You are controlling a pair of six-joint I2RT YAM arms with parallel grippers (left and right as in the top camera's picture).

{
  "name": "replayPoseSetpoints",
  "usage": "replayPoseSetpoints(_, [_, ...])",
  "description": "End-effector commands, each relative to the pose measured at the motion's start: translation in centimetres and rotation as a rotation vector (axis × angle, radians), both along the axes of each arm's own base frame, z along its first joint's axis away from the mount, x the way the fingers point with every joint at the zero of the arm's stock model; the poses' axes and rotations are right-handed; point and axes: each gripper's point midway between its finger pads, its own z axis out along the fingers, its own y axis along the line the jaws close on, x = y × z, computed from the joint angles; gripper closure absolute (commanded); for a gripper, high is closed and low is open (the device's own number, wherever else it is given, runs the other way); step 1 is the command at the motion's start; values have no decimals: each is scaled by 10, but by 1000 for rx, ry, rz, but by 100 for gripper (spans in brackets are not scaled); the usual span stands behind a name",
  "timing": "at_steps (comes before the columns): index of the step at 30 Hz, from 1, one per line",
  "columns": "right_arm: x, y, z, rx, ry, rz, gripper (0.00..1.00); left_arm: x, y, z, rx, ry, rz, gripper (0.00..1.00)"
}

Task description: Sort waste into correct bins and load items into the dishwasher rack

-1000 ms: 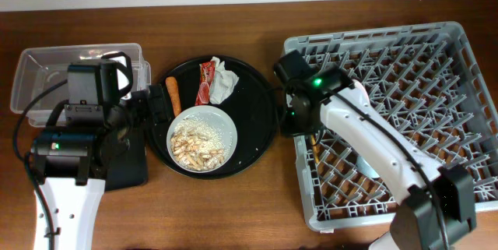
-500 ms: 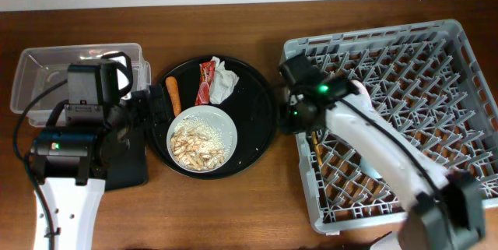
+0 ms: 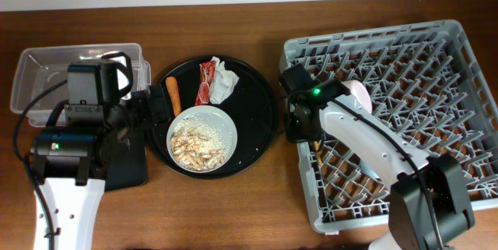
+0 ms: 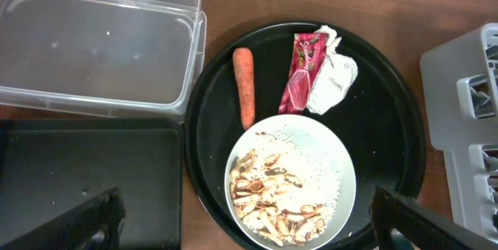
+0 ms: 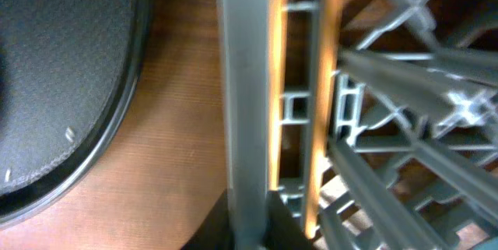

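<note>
A white dish (image 3: 202, 137) of rice and beige scraps (image 4: 289, 180) sits on a round black tray (image 3: 261, 117). With it are an orange carrot stick (image 3: 173, 94) (image 4: 244, 86), a red wrapper (image 3: 205, 82) (image 4: 299, 75) and a white tissue (image 3: 224, 85) (image 4: 333, 79). My left gripper (image 3: 148, 108) (image 4: 249, 230) is open and empty at the tray's left rim. My right gripper (image 3: 300, 128) (image 5: 247, 230) is low at the left wall of the grey rack (image 3: 405, 71) (image 5: 241, 86). Its fingers sit on either side of the wall. Two chopsticks (image 3: 317, 155) (image 5: 274, 86) lie apart inside, along that wall.
The clear tub (image 3: 78, 67) (image 4: 93, 40) stands at the back left. The shallow black tray (image 3: 128, 164) (image 4: 85, 172) lies in front of it under my left arm. A pale bluish shape (image 3: 370, 169) lies in the rack, partly under my right arm.
My right gripper has shifted slightly toward the front along the rack's left wall. The left arm and the things on the round tray have not moved.
</note>
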Motion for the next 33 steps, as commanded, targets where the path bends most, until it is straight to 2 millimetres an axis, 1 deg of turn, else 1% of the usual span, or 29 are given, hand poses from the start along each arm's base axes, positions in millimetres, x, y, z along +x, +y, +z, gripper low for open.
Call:
replayPoseSetpoints(1, [22, -20, 1, -48, -80, -137, 93, 1, 3, 2, 5, -5, 17, 1])
replayPoseSetpoints(3, [32, -26, 2, -36, -109, -156, 94, 1, 3, 2, 5, -5, 17, 1])
replayPoseSetpoints(4, [39, -27, 3, -31, -130, -138, 94, 1, 3, 2, 5, -5, 17, 1])
replayPoseSetpoints(5, [46, -25, 5, -29, -157, -85, 94, 1, 3, 2, 5, -5, 17, 1])
replayPoseSetpoints(6, [48, -24, 5, -30, -165, -61, 94, 1, 3, 2, 5, -5, 17, 1])
replayPoseSetpoints(7, [50, -23, 6, -33, -172, -26, 90, 1, 3, 2, 5, -5, 17, 1])
replayPoseSetpoints(8, [50, -22, 6, -39, -174, 4, 78, 1, 3, 2, 5, -5, 17, 1])
replayPoseSetpoints(9, [52, -22, 9, -38, -179, 13, 60, 1, 3, 2, 5, -5, 17, 1])
replayPoseSetpoints(10, [53, -20, 20, -26, -192, 14, 50, 1, 3, 2, 5, -5, 17, 1])
replayPoseSetpoints(11, [54, -17, 31, -6, -204, 16, 50, 1, 3, 2, 5, -5, 17, 1])
replayPoseSetpoints(12, [54, -7, 56, 61, -235, 27, 49, 1, 3, 2, 5, -5, 17, 1])
replayPoseSetpoints(13, [54, 2, 76, 122, -261, 39, 49, 1, 3, 2, 5, -5, 17, 1])
replayPoseSetpoints(14, [51, 10, 94, 180, -287, 54, 48, 1, 3, 2, 5, -5, 17, 1])
replayPoseSetpoints(15, [45, 17, 116, 238, -329, 72, 47, 1, 3, 2, 5, -5, 17, 1])
replayPoseSetpoints(16, [41, 17, 126, 253, -347, 76, 47, 1, 3, 2, 5, -5, 17, 1])
replayPoseSetpoints(17, [31, 17, 147, 289, -385, 85, 47, 1, 3, 2, 5, -5, 17, 1])
replayPoseSetpoints(18, [24, 18, 163, 323, -418, 96, 47, 1, 3, 2, 5, -5, 17, 1])
replayPoseSetpoints(19, [14, 20, 185, 374, -464, 114, 47, 1, 3, 2, 5, -5, 17, 1])
replayPoseSetpoints(20, [6, 19, 199, 401, -497, 124, 45, 1, 3, 2, 5, -5, 17, 1])
replayPoseSetpoints(21, [-3, 17, 216, 426, -539, 133, 41, 1, 3, 2, 5, -5, 17, 1])
replayPoseSetpoints(22, [-8, 15, 225, 435, -565, 136, 40, 1, 3, 2, 3, -5, 16, 1])
replayPoseSetpoints(24, [-30, 6, 255, 462, -658, 155, 39, 1, -10, 2, -55, -1, -32, 1])
replayPoseSetpoints(26, [-62, -9, 287, 459, -777, 209, 38, -3, -34, 3, -165, 8, -124, 1])
replayPoseSetpoints(27, [-76, -20, 297, 447, -826, 201, 37, -2, -39, 6, -186, 1, -142, 1])
replayPoseSetpoints(29, [-98, -36, 309, 434, -889, 182, 33, 1, -41, 8, -195, -15, -151, 1])
replayPoseSetpoints(30, [-123, -47, 323, 450, -957, 182, 21, 2, -41, 10, -195, -22, -152, 1])
replayPoseSetpoints(31, [-132, -51, 329, 461, -991, 183, 2, 2, -41, 10, -194, -22, -152, 1])
replayPoseSetpoints(33, [-147, -57, 338, 479, -1044, 186, 2, 2, -41, 10, -195, -22, -152, 1])
